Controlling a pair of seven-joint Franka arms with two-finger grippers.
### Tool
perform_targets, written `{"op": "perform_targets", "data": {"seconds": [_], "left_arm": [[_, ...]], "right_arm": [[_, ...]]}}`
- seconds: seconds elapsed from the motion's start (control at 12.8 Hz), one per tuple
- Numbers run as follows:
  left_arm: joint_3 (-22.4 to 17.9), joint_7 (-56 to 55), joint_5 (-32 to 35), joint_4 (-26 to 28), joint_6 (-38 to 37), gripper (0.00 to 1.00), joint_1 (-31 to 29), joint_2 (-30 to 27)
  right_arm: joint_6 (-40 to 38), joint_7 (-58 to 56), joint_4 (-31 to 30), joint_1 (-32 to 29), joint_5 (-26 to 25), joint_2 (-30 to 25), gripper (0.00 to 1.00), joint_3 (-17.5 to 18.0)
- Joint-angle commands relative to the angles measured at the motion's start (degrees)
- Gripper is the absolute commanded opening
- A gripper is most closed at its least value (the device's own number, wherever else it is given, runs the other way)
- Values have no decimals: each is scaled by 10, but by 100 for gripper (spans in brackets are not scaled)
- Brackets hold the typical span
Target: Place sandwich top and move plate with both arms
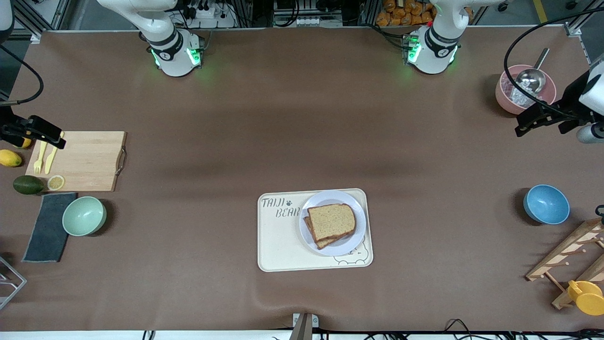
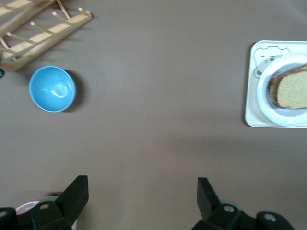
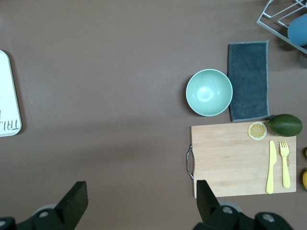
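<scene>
Since the sandwich top (image 1: 331, 221) already sits skewed on the lower slice (image 1: 320, 239), corners not lined up, watch for it sliding when you move the plate (image 1: 332, 223). An uneven two-arm lift would tip the plate and shed the stack. The plate's raised rim is low and sits flush on the tray (image 1: 283, 245), so fingers may clip the tray or push the plate instead of gripping it.

Top slice: plain tan wholemeal, darker crust, bare. Plate is toward the left arm's end of the tray, mid-table. I can't tell what's between the slices.

Left gripper (image 2: 142, 191) hovers over bare table near the pink bowl (image 1: 512, 94), jaws fully apart, holding nothing. Right gripper (image 3: 142, 194) is over the cutting board (image 1: 87, 160) edge, also wide and empty.
</scene>
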State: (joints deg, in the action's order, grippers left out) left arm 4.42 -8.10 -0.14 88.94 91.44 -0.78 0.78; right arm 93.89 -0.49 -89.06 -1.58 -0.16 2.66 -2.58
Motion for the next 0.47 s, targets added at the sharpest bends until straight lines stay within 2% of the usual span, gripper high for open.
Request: {"op": "perform_targets", "data": {"seconds": [0.0, 0.39], "left_arm": [[-6, -35, -13, 14, -1, 100, 9, -16], [-6, -36, -10, 14, -9, 100, 11, -17]], "right_arm": [[-2, -3, 8, -12, 2, -1, 100, 9], [-3, -3, 7, -13, 2, -1, 100, 9]]}}
